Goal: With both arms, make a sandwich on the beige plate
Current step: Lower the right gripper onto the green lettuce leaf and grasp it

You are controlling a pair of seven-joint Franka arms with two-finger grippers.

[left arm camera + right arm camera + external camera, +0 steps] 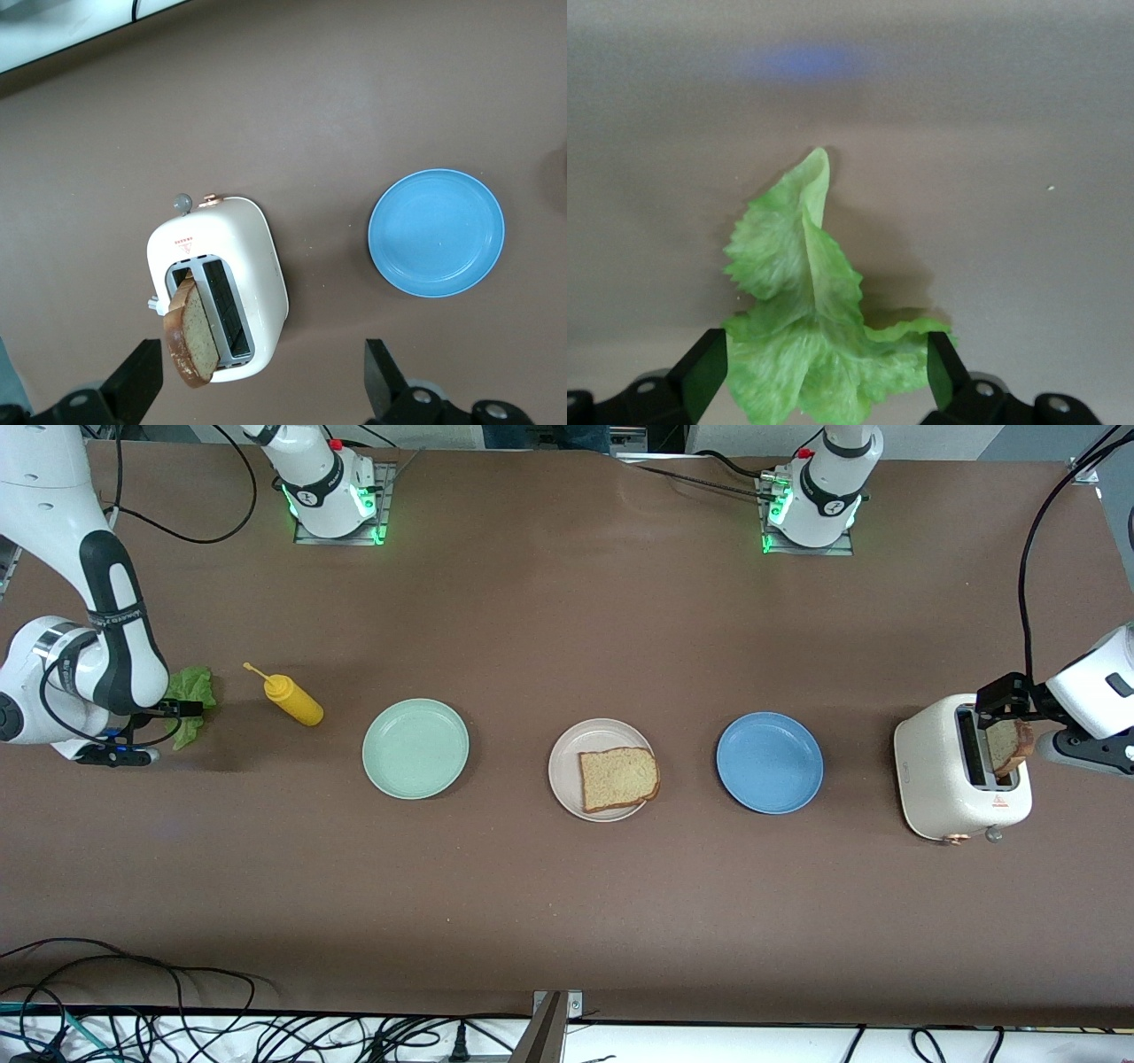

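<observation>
The beige plate (564, 769) lies mid-table with one slice of tan bread (618, 779) on it. A second bread slice (1011, 745) (192, 333) stands tilted in a slot of the white toaster (939, 779) (252, 257) at the left arm's end. My left gripper (1005, 701) (263, 382) hovers open over the toaster, the slice well below the fingers (140, 382) and not pinched. At the right arm's end a ruffled green lettuce leaf (193, 701) (804, 332) lies on the table. My right gripper (180, 709) (824, 374) is down at it, open, fingers on either side of the leaf.
A mint green plate (415, 747) and a blue plate (769, 762) (436, 232) flank the beige one. A yellow squeeze bottle (292, 698) lies between the lettuce and the mint plate. Cables hang along the table edge nearest the front camera.
</observation>
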